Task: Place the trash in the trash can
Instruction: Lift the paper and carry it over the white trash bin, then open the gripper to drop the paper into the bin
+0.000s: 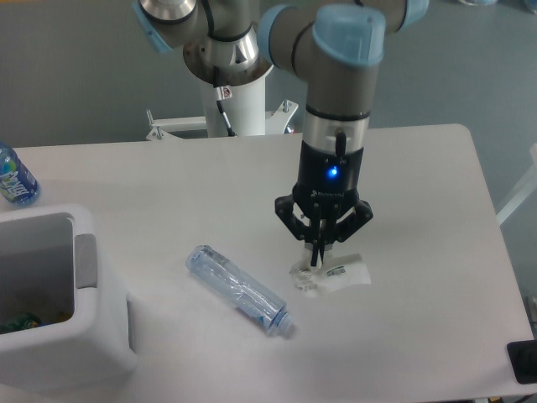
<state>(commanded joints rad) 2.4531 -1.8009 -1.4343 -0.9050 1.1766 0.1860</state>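
Note:
The crumpled white wrapper (pixel 332 276) hangs from my gripper (pixel 317 257), which is shut on its top edge and lifted above the middle of the table. The clear crushed bottle (pixel 238 290) lies on its side on the table just left of the gripper, cap end pointing to the front right, untouched. At the front left corner stands the white trash can (pixel 82 339), with a grey patch (pixel 85 260) on its right rim and some items dimly visible inside. The gripper is well to the right of the can.
A blue-labelled water bottle (pixel 13 176) stands at the far left edge, behind the trash can. A black object (pixel 524 361) sits at the front right corner. The robot's white base (pixel 239 101) rises behind the table's back edge.

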